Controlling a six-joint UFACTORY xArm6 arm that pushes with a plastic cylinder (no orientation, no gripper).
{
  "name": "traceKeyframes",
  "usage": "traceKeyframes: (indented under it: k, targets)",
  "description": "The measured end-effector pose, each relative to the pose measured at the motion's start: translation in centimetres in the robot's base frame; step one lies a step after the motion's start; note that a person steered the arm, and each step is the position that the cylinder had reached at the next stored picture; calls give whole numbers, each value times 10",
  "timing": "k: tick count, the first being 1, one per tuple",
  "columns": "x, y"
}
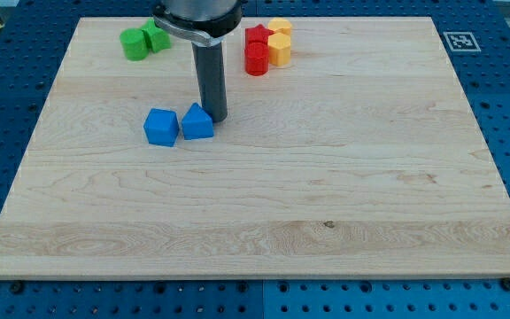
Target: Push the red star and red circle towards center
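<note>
Beside the blue triangular block [197, 123], my tip [217, 119], a bare jawless rod, was found well short of the red star [258, 36] and red circle [256, 60]; an approach from the view's top was judged necessary.

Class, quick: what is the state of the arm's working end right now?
No claw here: my tip is a bare rod holding nothing.
It sits beside the blue triangular block, apart from the red star and red circle.

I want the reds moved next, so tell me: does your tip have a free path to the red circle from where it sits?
Probably yes. My tip sits beside the blue blocks, and bare board lies between it and the red circle. The yellow blocks touch the reds on the view's right.
</note>
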State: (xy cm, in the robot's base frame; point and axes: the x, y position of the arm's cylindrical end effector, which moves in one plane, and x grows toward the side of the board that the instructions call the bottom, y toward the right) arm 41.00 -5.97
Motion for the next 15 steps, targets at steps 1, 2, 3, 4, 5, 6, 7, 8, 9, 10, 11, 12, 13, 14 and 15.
traceKeyframes:
  k: [1, 2, 3, 4, 5, 6, 7, 8, 9, 10, 11, 12, 13, 14, 15]
  targets:
    - [0, 0]
    - [-16, 1]
    - [-33, 5]
    - [-43, 5]
    - [-71, 5]
    - [-125, 5]
    - [-150, 5]
    - [-163, 5]
    - [-165, 5]
    - [-165, 5]
    - [-165, 5]
    - [-166, 5]
    - [-167, 5]
    - [-169, 5]
    - [-170, 5]
